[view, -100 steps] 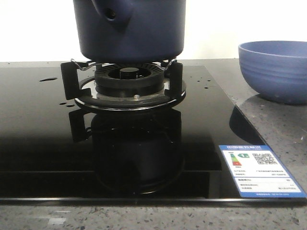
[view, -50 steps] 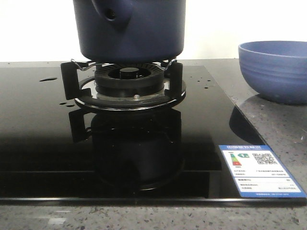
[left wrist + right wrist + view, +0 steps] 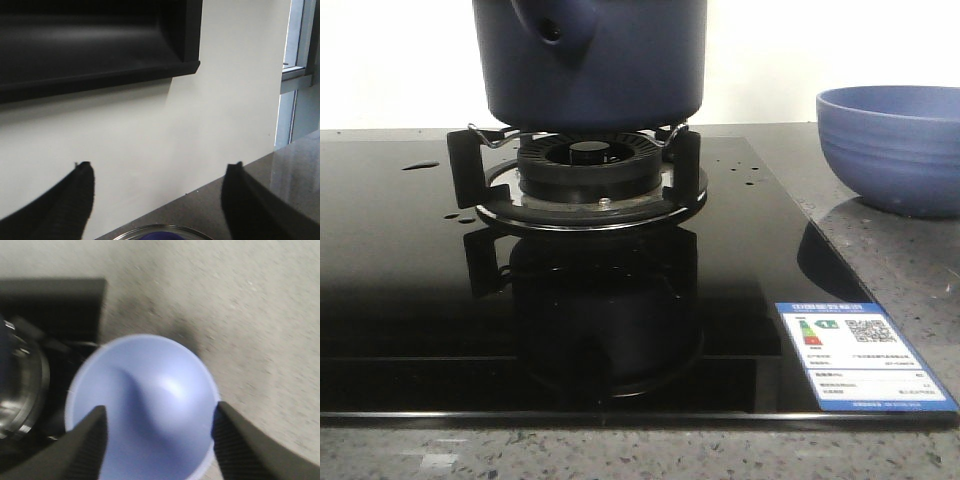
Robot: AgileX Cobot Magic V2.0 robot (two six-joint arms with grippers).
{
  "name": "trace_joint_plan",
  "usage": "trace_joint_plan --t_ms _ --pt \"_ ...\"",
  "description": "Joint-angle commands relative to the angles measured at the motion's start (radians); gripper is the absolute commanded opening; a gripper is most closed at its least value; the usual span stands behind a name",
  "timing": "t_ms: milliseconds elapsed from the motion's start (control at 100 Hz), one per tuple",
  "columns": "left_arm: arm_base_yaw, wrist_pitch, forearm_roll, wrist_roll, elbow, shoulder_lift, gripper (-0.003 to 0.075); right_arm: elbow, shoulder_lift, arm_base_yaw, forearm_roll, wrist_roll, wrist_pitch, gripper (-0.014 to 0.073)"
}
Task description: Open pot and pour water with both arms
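Both pincers spread, empty: right pincer (image 3: 159, 432) above bowl (image 3: 142, 407), beside pot (image 3: 590, 62). Risk: drops low w/ fingers astride, clips rim, tips bowl.

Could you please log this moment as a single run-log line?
pot: on burner stand, untouched | left gripper: open, empty, facing wall | right gripper: open, above bowl | bowl: empty, on counter right of stove

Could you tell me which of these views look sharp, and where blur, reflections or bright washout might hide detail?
Front view: sharp; the glossy cooktop mirrors the pot, and the wall behind is washed out white. Right wrist view: blurred, the bowl soft-edged. Left wrist view: fairly clear, dark cabinet underexposed.
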Motion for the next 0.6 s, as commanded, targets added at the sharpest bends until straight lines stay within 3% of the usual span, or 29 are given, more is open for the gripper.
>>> trace_joint_plan --t_ms 0,80,90,170,260,400,590 --pt "0.044 -0.031 0.007 0.000 -0.035 -0.048 0.0234 -0.022 -0.040 -0.007 0.115 -0.018 -0.103 0.0279" --pt "0.100 0.027 0.007 0.000 -0.035 -0.067 0.0006 0.000 -0.054 -0.007 0.211 -0.082 -0.153 0.0139" --pt "0.106 0.040 0.007 0.000 -0.035 -0.068 -0.0012 0.007 -0.054 -0.007 0.242 -0.097 -0.169 0.0092" --pt "0.178 0.112 -0.007 0.000 -0.031 -0.089 -0.0019 0.054 -0.082 -0.007 0.344 -0.197 -0.230 -0.0076" --pt "0.258 0.166 -0.036 0.000 -0.006 -0.123 -0.0019 0.123 -0.125 -0.007 0.428 -0.305 -0.306 -0.0062" --pt "0.355 0.136 -0.074 0.000 0.107 -0.222 -0.0019 0.275 -0.234 -0.007 0.501 -0.453 -0.439 -0.0062" --pt "0.389 0.046 -0.085 0.000 0.370 -0.400 -0.0019 0.538 -0.434 -0.007 0.546 -0.576 -0.600 -0.0062"
